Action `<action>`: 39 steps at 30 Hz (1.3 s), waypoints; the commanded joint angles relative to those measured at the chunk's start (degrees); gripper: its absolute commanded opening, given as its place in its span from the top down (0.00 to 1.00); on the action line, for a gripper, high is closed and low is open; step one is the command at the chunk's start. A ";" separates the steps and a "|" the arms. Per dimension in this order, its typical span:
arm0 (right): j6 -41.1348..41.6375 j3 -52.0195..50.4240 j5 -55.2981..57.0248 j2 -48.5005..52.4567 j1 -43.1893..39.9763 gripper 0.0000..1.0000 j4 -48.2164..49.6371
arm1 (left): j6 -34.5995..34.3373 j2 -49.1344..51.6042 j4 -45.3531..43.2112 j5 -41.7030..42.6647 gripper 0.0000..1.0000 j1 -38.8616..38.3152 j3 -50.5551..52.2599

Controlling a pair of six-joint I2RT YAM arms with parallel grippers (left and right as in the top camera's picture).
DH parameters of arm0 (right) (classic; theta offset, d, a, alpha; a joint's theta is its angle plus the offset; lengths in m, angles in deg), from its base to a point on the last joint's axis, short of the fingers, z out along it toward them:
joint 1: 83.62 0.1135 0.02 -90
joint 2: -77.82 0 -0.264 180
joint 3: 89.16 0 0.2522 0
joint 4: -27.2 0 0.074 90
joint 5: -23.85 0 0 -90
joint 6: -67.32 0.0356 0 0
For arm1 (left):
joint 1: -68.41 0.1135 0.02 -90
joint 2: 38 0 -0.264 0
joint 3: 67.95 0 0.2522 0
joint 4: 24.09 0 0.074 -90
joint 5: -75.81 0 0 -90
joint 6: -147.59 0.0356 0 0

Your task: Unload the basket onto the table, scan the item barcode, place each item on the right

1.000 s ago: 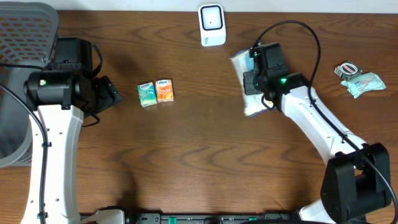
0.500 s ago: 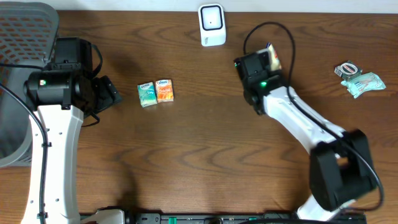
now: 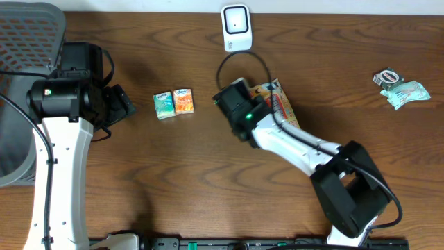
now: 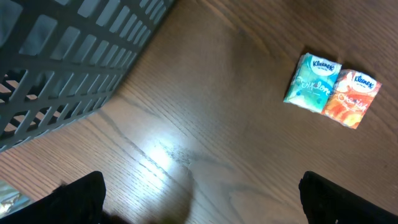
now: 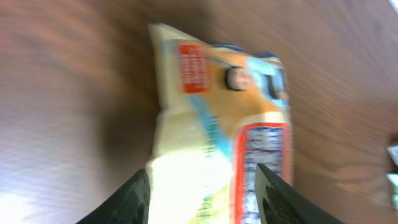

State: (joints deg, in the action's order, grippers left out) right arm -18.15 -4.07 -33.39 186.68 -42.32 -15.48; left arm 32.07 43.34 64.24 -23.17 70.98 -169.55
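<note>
Dark wood-grain table (image 3: 208, 180); pale wall strip (image 3: 139, 5) behind; glare patch (image 4: 163, 157) on tabletop.
</note>
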 commanded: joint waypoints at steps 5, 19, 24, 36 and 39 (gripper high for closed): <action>4.68 10.84 -5.05 -0.63 0.50 0.28 -6.14 | -0.52 0.24 0.20 -0.55 0.03 0.26 -0.15; -5.68 20.11 -40.46 0.26 -21.33 0.01 -22.91 | -0.52 0.24 0.20 -0.55 0.02 0.26 -0.15; -11.21 15.89 -47.65 1.49 -26.23 0.01 -22.56 | -0.52 0.26 0.20 -0.55 0.02 0.26 -0.15; -11.19 8.79 -43.82 8.94 -26.86 0.15 -16.06 | -0.52 0.24 0.20 -0.55 0.02 0.26 -0.15; -11.02 8.79 -43.82 10.97 -26.34 0.20 -16.11 | -0.52 0.24 0.20 -0.55 0.02 0.26 -0.15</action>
State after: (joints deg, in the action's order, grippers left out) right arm -28.97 5.27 -76.93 195.69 -69.20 -31.61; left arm 32.07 43.34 64.26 -23.17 70.98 -169.55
